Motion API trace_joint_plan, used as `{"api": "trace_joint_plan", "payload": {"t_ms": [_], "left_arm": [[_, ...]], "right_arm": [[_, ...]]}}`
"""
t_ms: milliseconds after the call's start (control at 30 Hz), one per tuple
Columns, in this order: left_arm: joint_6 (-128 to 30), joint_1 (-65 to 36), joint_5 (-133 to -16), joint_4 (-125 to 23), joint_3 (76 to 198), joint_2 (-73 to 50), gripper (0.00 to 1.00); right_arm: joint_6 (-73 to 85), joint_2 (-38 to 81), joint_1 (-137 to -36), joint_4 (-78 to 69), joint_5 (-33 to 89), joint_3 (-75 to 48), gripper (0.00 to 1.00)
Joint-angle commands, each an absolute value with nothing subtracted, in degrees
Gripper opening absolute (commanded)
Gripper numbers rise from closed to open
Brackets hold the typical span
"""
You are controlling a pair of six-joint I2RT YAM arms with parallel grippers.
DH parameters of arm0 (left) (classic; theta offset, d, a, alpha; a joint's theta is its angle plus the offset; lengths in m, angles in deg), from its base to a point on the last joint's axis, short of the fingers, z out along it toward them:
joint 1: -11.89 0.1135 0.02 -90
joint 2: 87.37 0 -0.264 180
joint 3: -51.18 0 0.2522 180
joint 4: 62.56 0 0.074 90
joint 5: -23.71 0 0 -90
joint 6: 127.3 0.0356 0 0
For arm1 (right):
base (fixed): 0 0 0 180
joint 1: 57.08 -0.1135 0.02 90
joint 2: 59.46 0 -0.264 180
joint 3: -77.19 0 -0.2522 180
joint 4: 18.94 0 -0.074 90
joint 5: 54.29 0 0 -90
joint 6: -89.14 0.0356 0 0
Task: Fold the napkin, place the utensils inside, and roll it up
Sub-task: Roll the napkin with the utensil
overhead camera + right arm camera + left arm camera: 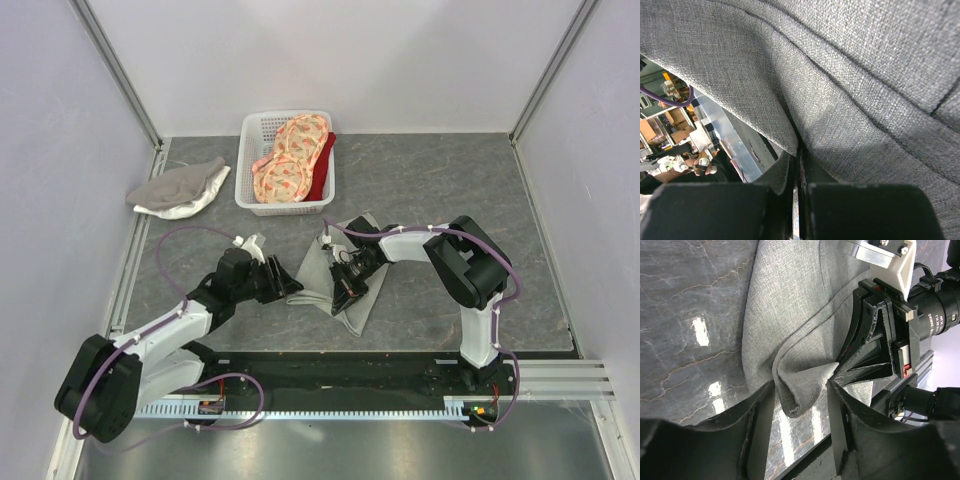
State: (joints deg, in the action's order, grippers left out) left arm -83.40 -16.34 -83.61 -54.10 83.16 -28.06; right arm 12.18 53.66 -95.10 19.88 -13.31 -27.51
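Observation:
The grey-green napkin lies crumpled on the table between both arms. My right gripper is shut on a pinch of the napkin, and the cloth fills the right wrist view above the closed jaws. My left gripper comes in from the left at the napkin's near-left edge. In the left wrist view its jaws stand apart around a folded corner of the napkin, and the left finger brushes the cloth. The right gripper's black fingers press into the fold just beyond. The utensils are out of view.
A white basket at the back holds orange-pink patterned cloths and a red cloth. A grey-and-white cloth lies at the back left. Walls enclose the table on three sides, and a black rail runs along the near edge.

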Motion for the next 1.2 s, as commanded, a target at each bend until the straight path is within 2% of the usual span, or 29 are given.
{"api": "trace_joint_plan", "payload": {"t_ms": [0,33,67,200,433,633,700,733,800,833,900,933,1033,1167], "left_arm": [[-83.3,-15.9,-86.3,-59.0,85.7,-26.4,0.37],[-82.7,-15.9,-86.4,-59.3,85.4,-25.9,0.31],[-82.4,-15.8,-86.5,-60.6,85.3,-25.2,0.19],[-79.0,-15.8,-88.3,-65.1,84.4,-24.0,0.03],[-73.5,-15.7,-78.3,-54.9,84.9,-24.1,0.02],[-71.2,-15.7,-79.6,-50.7,86.6,-21.7,0.03],[-71.1,-15.7,-80.2,-49.3,87.7,-21.2,0.07],[-71.2,-15.7,-80.2,-47.1,88.1,-20.8,0.16],[-71.4,-15.7,-79.5,-45.5,89.4,-20.9,0.25],[-71.6,-15.7,-79.1,-43.7,89.7,-21.3,0.35],[-72.3,-15.7,-78.5,-42.3,90.2,-22.0,0.43],[-72.5,-15.7,-78.3,-41.9,90.2,-22.3,0.54],[-74.0,-15.7,-79.6,-41.2,89.2,-24.2,0.67],[-78.4,-15.7,-83.2,-41.7,87.4,-24.2,0.72]], "right_arm": [[10.1,54.4,-95.0,19.3,-10.7,-28.5,0.00],[10.1,54.3,-95.0,19.3,-10.5,-28.4,0.00],[10.1,54.3,-95.0,19.3,-10.5,-28.6,0.00],[10.2,54.3,-95.0,19.2,-10.5,-28.7,0.00],[10.6,53.9,-95.0,19.2,-10.5,-28.7,0.00],[10.6,54.1,-95.0,19.0,-10.5,-28.5,0.00],[10.7,54.1,-94.9,18.9,-10.5,-28.7,0.00],[10.7,54.1,-95.0,18.9,-10.5,-28.7,0.00],[10.7,54.0,-94.9,18.9,-10.6,-28.8,0.00],[10.7,54.0,-95.0,18.9,-10.6,-28.8,0.00],[10.7,53.9,-95.0,18.9,-10.7,-28.8,0.00],[10.7,53.9,-95.0,18.9,-10.9,-28.8,0.00],[10.7,54.3,-95.0,18.9,-11.0,-28.7,0.00],[10.7,54.4,-95.0,18.9,-11.0,-28.5,0.00]]}}
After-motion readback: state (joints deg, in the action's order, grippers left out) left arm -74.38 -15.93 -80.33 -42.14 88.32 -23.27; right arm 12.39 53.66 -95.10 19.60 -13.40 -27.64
